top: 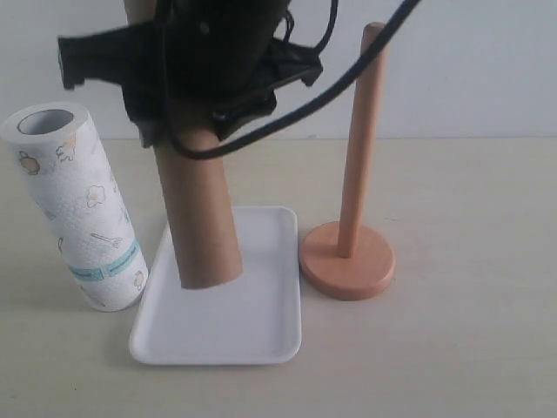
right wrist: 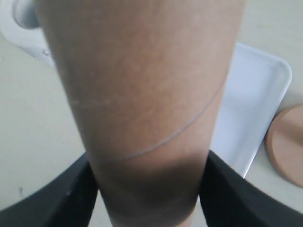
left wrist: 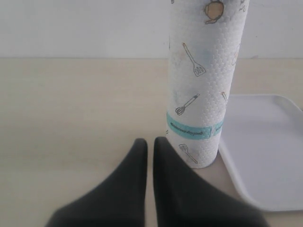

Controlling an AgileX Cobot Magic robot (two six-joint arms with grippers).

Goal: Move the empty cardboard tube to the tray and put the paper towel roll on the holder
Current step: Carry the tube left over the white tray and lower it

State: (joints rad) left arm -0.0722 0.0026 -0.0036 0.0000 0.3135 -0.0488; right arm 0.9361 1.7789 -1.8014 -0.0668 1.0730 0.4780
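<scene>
Well in from the far edge of the bench point(top: 470, 348), where it meets the wall, the right gripper point(right wrist: 149, 187) is clamped on the empty cardboard tube point(top: 196, 218). One black finger presses each side of the tube. The tube hangs nearly upright, slightly tilted, with its lower end over the half of the tray point(top: 261, 331) nearer the bench's left edge. I cannot tell whether that end touches the tray floor.

The main risk, as I judge it, is letting go while the tube stands on end. It would likely topple, and the tray's low rim would do little to stop a round tube rolling out. A fall toward the left edge could knock over the paper towel roll point(top: 83, 218), which stands just beside the tray. A fall toward the right edge could strike the holder point(top: 348, 257), which stands bare close by the tray's other side. Laying the tube along the tray's length would be safer. A hard squeeze might also dent the thin wall.

The tube is plain matte brown with a faint spiral seam running round it, and it looks light.

The left gripper point(left wrist: 150, 146) is held above the bench near the roll with its fingers drawn together, holding nothing.
</scene>
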